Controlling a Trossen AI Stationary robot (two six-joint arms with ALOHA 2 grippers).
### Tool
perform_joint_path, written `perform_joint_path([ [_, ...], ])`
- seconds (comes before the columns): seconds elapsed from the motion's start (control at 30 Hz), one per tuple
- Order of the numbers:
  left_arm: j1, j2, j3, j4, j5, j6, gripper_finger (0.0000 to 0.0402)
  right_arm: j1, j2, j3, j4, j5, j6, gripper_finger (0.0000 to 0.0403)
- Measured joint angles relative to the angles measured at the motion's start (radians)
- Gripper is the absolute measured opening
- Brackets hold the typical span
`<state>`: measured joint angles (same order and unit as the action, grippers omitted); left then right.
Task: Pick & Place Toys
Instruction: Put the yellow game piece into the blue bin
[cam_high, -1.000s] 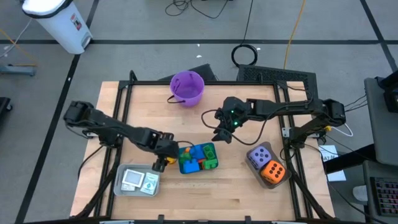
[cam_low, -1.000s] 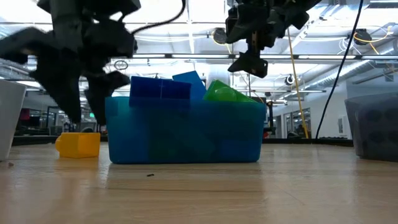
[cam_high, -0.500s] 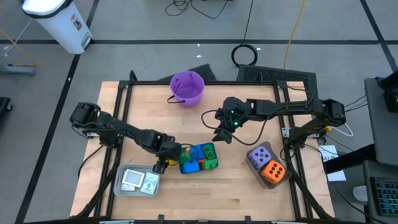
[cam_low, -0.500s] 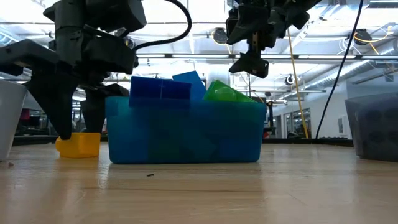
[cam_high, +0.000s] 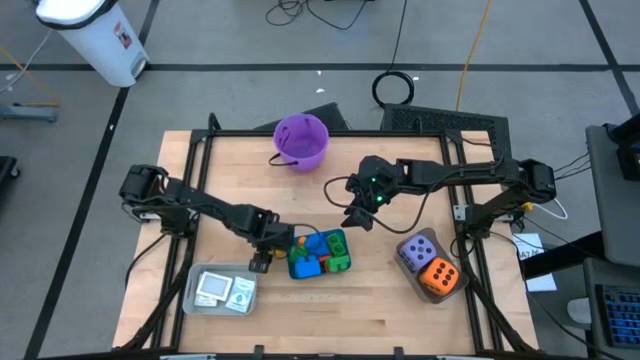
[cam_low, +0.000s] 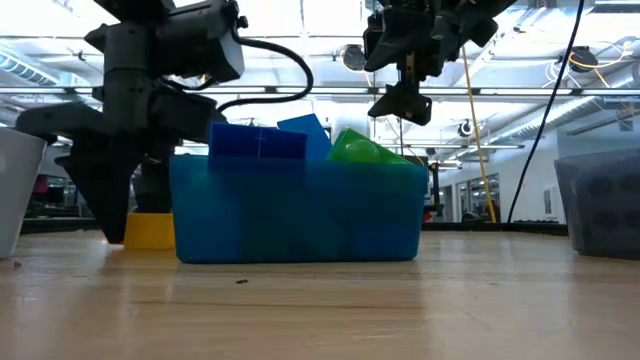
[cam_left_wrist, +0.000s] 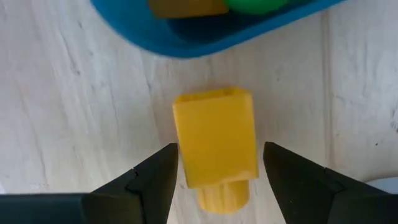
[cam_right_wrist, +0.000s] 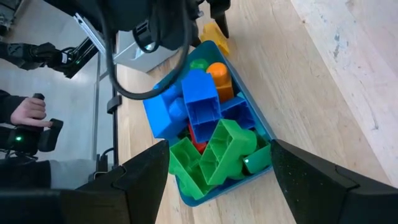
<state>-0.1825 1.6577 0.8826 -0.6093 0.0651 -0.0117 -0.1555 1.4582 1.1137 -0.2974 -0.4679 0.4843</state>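
Fingers of left gripper (cam_left_wrist: 217, 171) spread, straddling yellow brick (cam_left_wrist: 216, 137) on tabletop beside blue tray (cam_high: 318, 254), near the middle. Not yet clamping. Brick looking light, rigid, slick; gripping flat sides best. Right gripper (cam_high: 358, 214) hanging open mid-tabletop.

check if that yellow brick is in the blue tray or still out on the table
Out. The yellow brick lies on the bare wood beside the blue tray, between the open fingers of the left gripper, which are not yet touching it.
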Motion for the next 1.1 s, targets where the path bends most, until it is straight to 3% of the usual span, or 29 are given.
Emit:
perform_joint_path([
  [0.23, 0.032, -0.009, -0.002, 0.019, -0.013, -0.039, 0.0232, 0.0, 0.0, -0.026, 0.009, 0.003, 0.008, 0.027],
  [0.5, 0.063, -0.011, -0.004, 0.036, -0.021, -0.054, 0.0145, 0.0, 0.001, -0.111, 0.134, -0.002, 0.104, 0.027],
  [0.8, 0.11, -0.012, -0.003, 0.023, -0.018, -0.08, 0.0154, 0.0, 0.001, -0.136, 0.24, -0.005, 0.163, 0.027],
  [0.93, 0.142, -0.021, -0.002, -0.048, -0.044, -0.08, 0.0163, 0.0, 0.001, -0.137, 0.277, -0.008, 0.179, 0.027],
  [1.1, 0.194, -0.039, 0.017, -0.168, -0.085, -0.079, 0.0142, 0.0, 0.001, -0.137, 0.322, -0.008, 0.211, 0.027],
])
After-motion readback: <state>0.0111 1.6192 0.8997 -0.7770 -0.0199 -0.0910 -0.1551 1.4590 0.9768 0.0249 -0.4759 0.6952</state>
